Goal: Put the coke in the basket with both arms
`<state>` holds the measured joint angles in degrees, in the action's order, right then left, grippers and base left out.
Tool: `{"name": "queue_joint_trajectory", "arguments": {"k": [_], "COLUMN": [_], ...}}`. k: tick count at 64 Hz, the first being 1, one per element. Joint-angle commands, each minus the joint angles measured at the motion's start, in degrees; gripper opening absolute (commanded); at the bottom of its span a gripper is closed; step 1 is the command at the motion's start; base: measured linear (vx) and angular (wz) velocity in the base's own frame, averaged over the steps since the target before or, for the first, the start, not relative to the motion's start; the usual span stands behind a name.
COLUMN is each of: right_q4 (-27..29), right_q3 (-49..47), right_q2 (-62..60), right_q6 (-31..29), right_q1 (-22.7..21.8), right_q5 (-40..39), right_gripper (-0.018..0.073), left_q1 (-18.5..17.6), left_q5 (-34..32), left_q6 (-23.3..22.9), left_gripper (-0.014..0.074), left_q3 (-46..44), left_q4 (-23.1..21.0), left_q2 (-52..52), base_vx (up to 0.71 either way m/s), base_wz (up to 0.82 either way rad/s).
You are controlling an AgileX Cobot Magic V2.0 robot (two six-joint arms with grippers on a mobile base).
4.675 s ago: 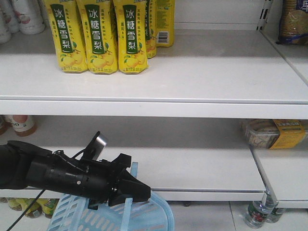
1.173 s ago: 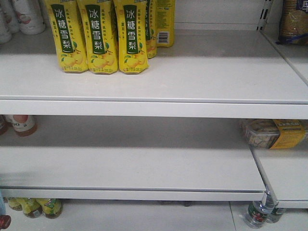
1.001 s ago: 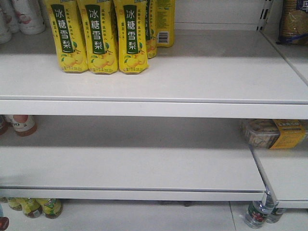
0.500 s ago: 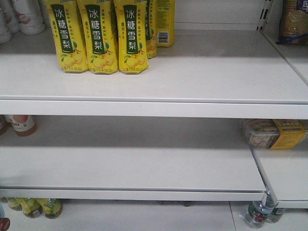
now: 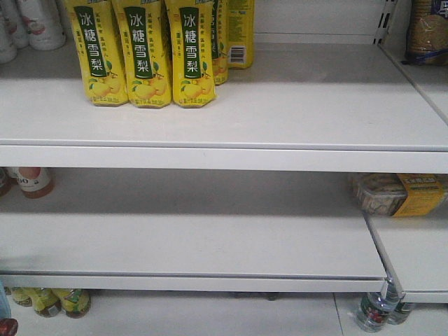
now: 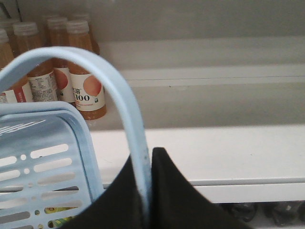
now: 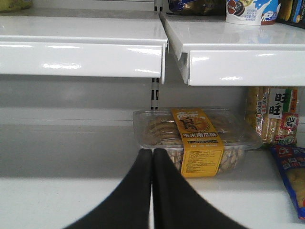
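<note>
Background: white shop shelves (image 5: 224,105) on every side, with yellow pear-drink bottles (image 5: 143,56) on the upper board in the front view.
Left fingers: my left fingers (image 6: 167,191) are closed on the flat swing handle (image 6: 114,90) of the basket (image 6: 43,124); the handle runs down between the two black tips.
Right fingers: my right fingers (image 7: 167,191) are pressed together with nothing between them, pointing at a clear biscuit box (image 7: 195,138) with a yellow label.
Around the left side: the basket body hangs to the left of the fingers, in front of orange juice bottles (image 6: 86,90) on a white shelf.
Basket look: pale blue plastic, thick rim, slotted wall, thin arched handle.
Coke: I do not see it surely in any view. A small dark red spot (image 5: 5,325) at the bottom left corner of the front view may be a cap, but I cannot tell.
Step, as I judge: the basket is carried; whether the bottle is already taken, I cannot tell.
Next move, as I judge: the left side keeps the basket steady and near; what the right fingers must do, I cannot tell.
</note>
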<state>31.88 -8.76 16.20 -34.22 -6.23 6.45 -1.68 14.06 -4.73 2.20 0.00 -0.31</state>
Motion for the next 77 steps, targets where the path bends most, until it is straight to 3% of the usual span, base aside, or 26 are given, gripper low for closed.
{"name": "queue_joint_trajectory", "arguments": {"k": [1, 34, 44, 53, 60, 66, 77], "right_q4": [0.16, -0.1, -12.18, -27.08, -35.15, -37.64, -37.68], "right_q3": [-1.77, -1.39, -1.1, -1.1, 0.06, 2.97, 7.13], "right_q2": [0.65, 0.65, 0.22, -2.13, -4.77, -8.35, -15.99], "right_q6": [-0.38, -0.38, 1.98, 18.05, 28.77, 32.23, 32.5], "right_q1": [-0.02, -0.02, -0.02, 0.18, 1.58, 4.23, 8.25], "right_q5": [-3.71, -3.81, -3.27, -3.77, -4.98, -6.45, -6.45], "right_gripper": [-0.001, -0.001, -0.001, -0.001, -0.001, -0.001, -0.001], "left_q1": [0.09, 0.09, 0.09, 0.09, 0.09, 0.09, 0.09], "left_q5": [-8.73, -8.73, -8.73, -8.73, -8.73, -8.73, -8.73], "left_q6": [1.75, 1.75, 1.75, 1.75, 1.75, 1.75, 1.75], "left_gripper": [-0.0006, -0.0006, -0.0006, -0.0006, -0.0006, -0.0006, -0.0006], "left_q3": [-1.8, -1.8, -1.8, -1.8, -1.8, -1.8, -1.8], "left_q4": [2.9, 2.9, 2.9, 2.9, 2.9, 2.9, 2.9], "left_q2": [-1.22, -1.22, -1.22, -1.22, -1.22, -1.22, -1.22], "base_vx": [0.0, 0.0, 0.0, 0.0, 0.0, 0.0, 0.0], "base_wz": [0.0, 0.0, 0.0, 0.0, 0.0, 0.0, 0.0]}}
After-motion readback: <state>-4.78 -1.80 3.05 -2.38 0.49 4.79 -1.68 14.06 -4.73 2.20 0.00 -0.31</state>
